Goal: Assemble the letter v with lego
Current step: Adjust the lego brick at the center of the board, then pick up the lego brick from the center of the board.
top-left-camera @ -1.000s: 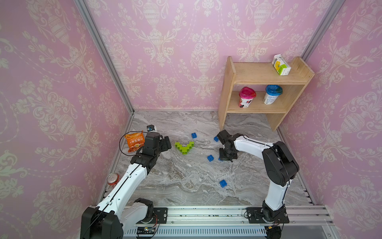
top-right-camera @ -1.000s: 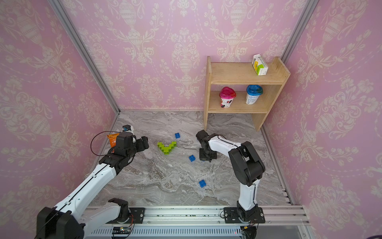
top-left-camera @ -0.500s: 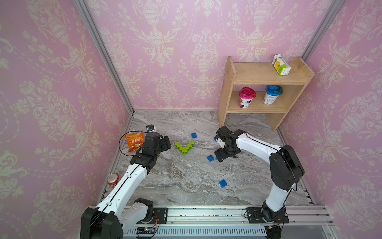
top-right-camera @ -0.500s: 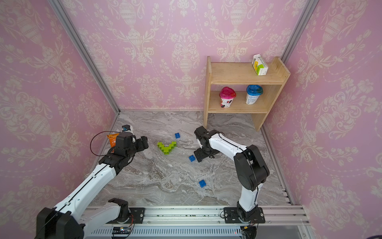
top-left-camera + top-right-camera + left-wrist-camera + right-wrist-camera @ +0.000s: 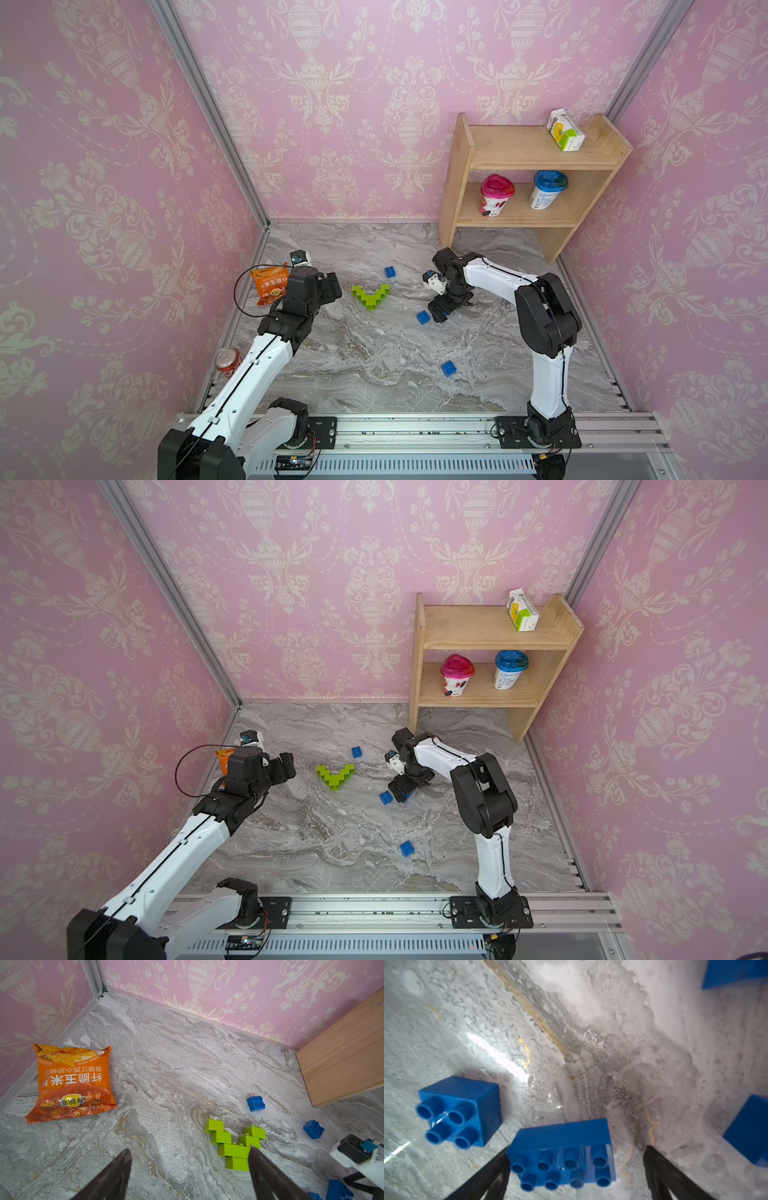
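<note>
A lime green lego V (image 5: 371,295) (image 5: 335,776) (image 5: 232,1142) lies flat on the marble floor. My left gripper (image 5: 332,286) (image 5: 190,1149) hovers open just left of it, holding nothing. Loose blue bricks lie behind the V (image 5: 390,272), to its right (image 5: 423,317) and nearer the front (image 5: 448,368). My right gripper (image 5: 440,309) (image 5: 576,1147) points down, open, astride a long blue brick (image 5: 562,1151) that rests on the floor. One finger touches the brick's end and the other stands apart. A small blue brick (image 5: 460,1109) lies beside it.
An orange snack bag (image 5: 270,284) lies by the left wall, with a red can (image 5: 227,360) nearer the front. A wooden shelf (image 5: 528,153) stands at the back right, holding two cups and a carton. Another blue brick (image 5: 313,1129) sits behind the right wrist.
My right gripper has opened from shut and turned nearly on the spot. The left arm has stayed put.
</note>
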Robot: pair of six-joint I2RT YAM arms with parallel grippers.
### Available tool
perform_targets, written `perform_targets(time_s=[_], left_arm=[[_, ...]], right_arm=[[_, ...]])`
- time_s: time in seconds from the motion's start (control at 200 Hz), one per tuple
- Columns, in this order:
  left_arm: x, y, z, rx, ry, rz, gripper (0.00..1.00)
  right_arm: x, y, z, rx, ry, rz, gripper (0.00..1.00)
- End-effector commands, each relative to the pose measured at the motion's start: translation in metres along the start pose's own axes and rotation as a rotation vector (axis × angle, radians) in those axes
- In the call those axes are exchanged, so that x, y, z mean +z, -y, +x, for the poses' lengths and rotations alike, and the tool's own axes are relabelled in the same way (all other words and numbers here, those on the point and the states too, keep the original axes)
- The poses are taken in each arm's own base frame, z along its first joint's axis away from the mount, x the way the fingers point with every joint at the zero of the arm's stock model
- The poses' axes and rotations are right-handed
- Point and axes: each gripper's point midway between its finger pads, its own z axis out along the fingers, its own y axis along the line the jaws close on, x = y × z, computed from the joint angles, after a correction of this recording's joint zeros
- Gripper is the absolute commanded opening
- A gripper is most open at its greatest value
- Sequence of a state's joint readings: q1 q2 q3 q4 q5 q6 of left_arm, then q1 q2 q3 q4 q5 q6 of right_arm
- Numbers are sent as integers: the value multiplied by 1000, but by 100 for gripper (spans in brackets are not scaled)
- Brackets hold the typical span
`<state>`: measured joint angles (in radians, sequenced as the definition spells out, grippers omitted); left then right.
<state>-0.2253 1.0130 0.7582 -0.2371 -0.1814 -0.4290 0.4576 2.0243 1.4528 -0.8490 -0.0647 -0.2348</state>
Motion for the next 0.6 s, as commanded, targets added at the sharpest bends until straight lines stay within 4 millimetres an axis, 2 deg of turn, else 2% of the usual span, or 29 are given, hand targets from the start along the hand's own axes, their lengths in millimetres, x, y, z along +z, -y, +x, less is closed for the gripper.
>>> perform_targets(time_s=[0.0, 0.105, 0.165, 0.235, 0.31, 0.39, 0.445, 0.595], left_arm=[[-4, -6, -7, -3, 16, -32, 88], [-5, -6, -9, -2, 18, -34, 88], [-5, -6, -9, 0, 20, -35, 88], [-5, -6, -9, 3, 18, -39, 88], [-5, -7, -10, 3, 19, -42, 88], [-5, -8, -9, 3, 18, -45, 88], [-4, -8, -8, 4, 17, -46, 88], [-4, -8, -8, 5, 17, -46, 88]], right_arm=[[-1, -3, -1, -18, -18, -26, 96], [3, -1, 0, -3, -25, -17, 90], [4, -1, 0, 10, -23, -18, 78], [4, -2, -1, 25, -18, -24, 74], [3, -2, -1, 50, -20, -21, 63], [0, 1, 0, 107, -18, 5, 61], [-2, 0, -2, 173, -3, 16, 56], [1, -14, -4, 241, 40, 27, 54]])
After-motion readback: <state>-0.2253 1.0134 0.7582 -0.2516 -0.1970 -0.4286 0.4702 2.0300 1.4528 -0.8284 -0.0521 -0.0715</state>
